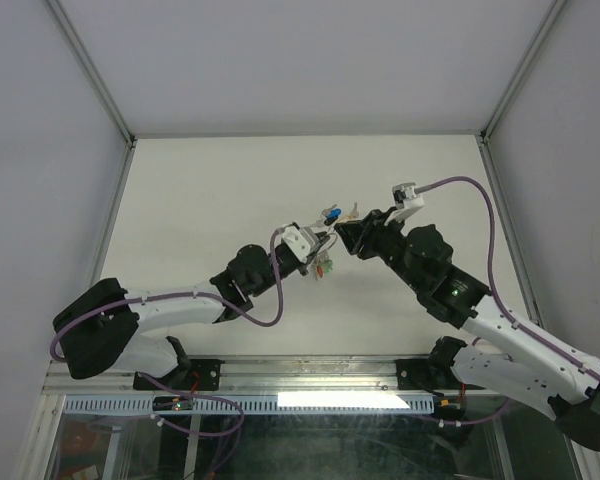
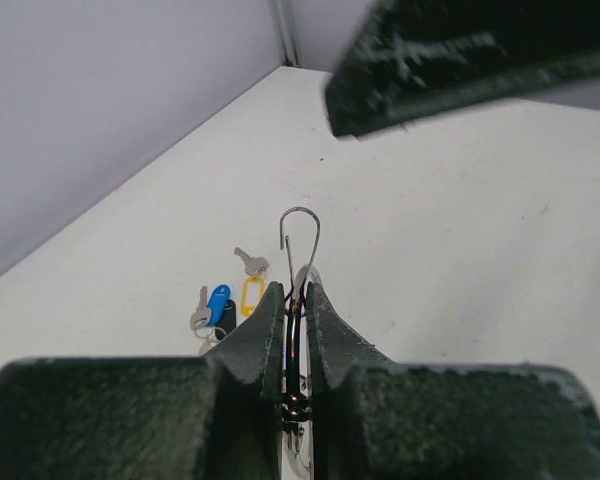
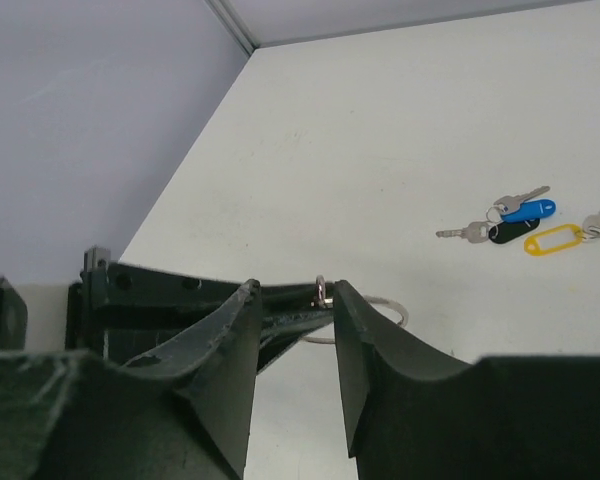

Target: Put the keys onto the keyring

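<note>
Keyring (image 2: 300, 210) pinched tight in my left gripper (image 2: 294, 303); my right gripper (image 3: 294, 300) hangs half-open just beside it.

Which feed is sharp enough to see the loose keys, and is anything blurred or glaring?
Right wrist view: keys sharp on the table, right pincer blurred up close. Left wrist view: keys softer, ring wire crisp, right pincer a dark smear overhead. Top view: even light, no glare on the table, keys tiny.
</note>
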You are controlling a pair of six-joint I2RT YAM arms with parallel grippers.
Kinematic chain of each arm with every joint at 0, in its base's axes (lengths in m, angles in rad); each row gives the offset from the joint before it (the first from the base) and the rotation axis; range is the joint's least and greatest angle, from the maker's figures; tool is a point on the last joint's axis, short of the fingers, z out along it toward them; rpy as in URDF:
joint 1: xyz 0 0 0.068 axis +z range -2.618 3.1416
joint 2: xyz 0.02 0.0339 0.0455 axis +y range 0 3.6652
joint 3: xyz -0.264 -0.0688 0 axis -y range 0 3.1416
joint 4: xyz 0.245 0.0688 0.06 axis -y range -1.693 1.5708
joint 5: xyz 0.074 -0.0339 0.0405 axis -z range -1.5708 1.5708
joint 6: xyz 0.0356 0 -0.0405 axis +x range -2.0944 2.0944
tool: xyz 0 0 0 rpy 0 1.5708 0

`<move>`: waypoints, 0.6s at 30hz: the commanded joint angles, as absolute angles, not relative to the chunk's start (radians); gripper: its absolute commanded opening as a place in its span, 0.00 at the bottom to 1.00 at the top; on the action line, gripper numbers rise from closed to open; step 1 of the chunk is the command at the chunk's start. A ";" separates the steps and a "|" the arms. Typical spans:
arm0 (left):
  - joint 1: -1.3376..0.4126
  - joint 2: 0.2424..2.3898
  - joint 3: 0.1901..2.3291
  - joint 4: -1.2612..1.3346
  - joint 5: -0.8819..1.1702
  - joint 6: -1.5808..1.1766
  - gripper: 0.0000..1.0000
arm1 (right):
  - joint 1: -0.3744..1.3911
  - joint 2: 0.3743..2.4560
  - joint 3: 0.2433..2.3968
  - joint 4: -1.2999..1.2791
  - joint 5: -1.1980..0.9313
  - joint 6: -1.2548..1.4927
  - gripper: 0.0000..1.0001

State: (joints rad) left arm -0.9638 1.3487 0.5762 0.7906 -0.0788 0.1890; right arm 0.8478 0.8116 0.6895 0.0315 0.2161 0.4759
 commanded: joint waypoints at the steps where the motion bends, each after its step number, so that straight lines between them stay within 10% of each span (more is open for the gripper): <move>1: -1.036 1.291 0.545 0.853 -0.150 0.412 0.00 | 0.847 0.810 0.846 -0.175 0.248 0.467 0.38; 18: -1.111 1.244 0.508 0.869 -0.147 0.472 0.00 | 0.755 1.025 1.121 -0.653 -0.124 0.435 0.41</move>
State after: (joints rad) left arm -1.1007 1.2892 0.5076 0.7860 -0.1333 0.4530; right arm 0.7662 1.0370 1.0847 -0.6304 0.0025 0.4599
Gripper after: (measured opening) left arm 0.039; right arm 0.413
